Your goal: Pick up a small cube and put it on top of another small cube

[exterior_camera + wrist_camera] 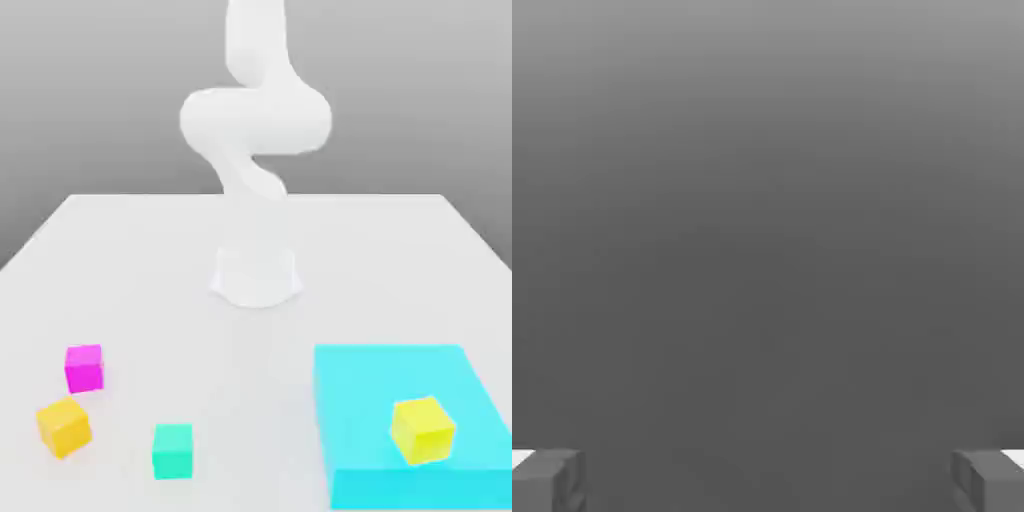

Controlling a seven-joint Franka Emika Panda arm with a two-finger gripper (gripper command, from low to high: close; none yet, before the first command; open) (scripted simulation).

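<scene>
Jaws wide apart, nothing btwn them

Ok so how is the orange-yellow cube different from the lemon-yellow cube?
Colour: the orange-yellow cube is a deeper, warmer shade; the lemon-yellow cube is paler.
Support: the orange-yellow cube rests directly on the white table; the lemon-yellow cube sits on top of the large cyan block.
Place: the orange-yellow cube is at the exterior view's left, near the magenta cube; the lemon-yellow cube is at the right.
Both are small, plain cubes of about the same size.
</scene>
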